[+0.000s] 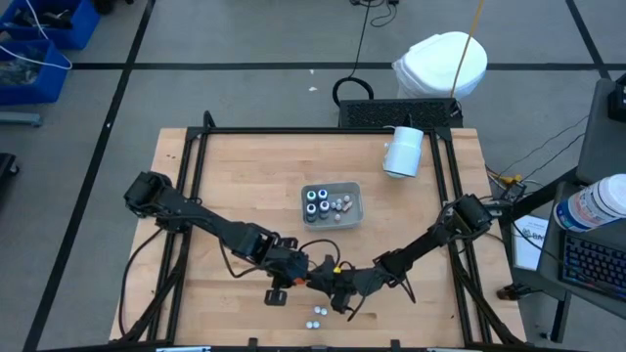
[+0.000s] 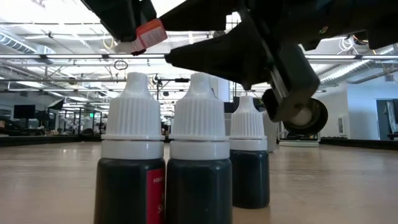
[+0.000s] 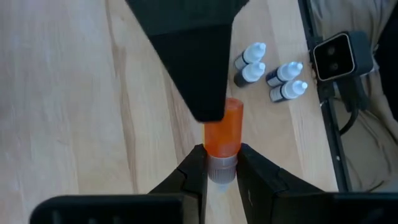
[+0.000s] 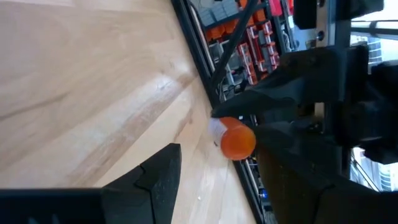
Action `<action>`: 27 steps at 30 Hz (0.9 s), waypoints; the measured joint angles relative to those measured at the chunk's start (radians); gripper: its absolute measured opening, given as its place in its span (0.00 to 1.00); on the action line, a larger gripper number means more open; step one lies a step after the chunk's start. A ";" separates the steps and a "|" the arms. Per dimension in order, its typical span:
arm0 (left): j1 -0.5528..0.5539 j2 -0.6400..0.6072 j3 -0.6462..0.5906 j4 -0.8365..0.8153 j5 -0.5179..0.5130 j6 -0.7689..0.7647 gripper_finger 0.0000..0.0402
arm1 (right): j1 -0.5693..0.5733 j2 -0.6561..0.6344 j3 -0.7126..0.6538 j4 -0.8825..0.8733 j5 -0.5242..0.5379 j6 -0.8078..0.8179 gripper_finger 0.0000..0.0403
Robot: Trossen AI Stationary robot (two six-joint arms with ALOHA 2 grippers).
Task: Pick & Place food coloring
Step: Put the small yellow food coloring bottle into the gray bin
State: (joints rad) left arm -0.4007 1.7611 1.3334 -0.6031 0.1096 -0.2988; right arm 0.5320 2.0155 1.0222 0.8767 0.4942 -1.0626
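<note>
Wooden table [image 1: 245, 186] spanned by both arms. Grey tray [image 1: 332, 205] seen beyond grippers. Orange food coloring bottle [image 3: 222, 134] clamped at cap by left gripper [image 3: 221, 167], above table. Right gripper [image 1: 344, 298] spread open, just beside it. Four white-capped bottles [image 3: 267, 73] stood near left gripper.

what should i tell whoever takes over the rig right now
Left gripper: shut on the cap end of an orange bottle, held above the table's front middle.
Right gripper: open, right at the orange bottle, not gripping it; looks like a handover.
Tray at table centre holds four dark bottles and some small pieces.
Four white-capped bottles remain near the table's front edge.
White cylinder lies at the back right.
Done: some bottles in the tray. Left: the orange one, then the front four.
</note>
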 joint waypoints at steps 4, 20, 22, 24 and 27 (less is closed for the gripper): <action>0.002 0.000 0.000 0.004 -0.005 0.010 0.16 | -0.002 0.000 0.000 0.016 -0.001 0.002 0.49; 0.020 0.000 0.000 0.022 -0.006 0.033 0.16 | -0.043 0.000 0.000 0.040 -0.052 0.055 0.39; 0.021 0.000 0.000 0.023 -0.006 0.035 0.16 | -0.042 0.000 0.000 0.033 -0.051 0.057 0.33; 0.022 0.000 0.000 0.023 -0.006 0.039 0.16 | -0.042 0.000 0.000 0.024 -0.050 0.059 0.27; 0.022 0.000 0.000 0.022 -0.006 0.042 0.16 | -0.041 0.000 0.000 0.023 -0.052 0.058 0.16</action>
State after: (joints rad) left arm -0.3791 1.7615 1.3334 -0.5812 0.1040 -0.2565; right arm 0.4907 2.0151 1.0222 0.8998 0.4417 -1.0047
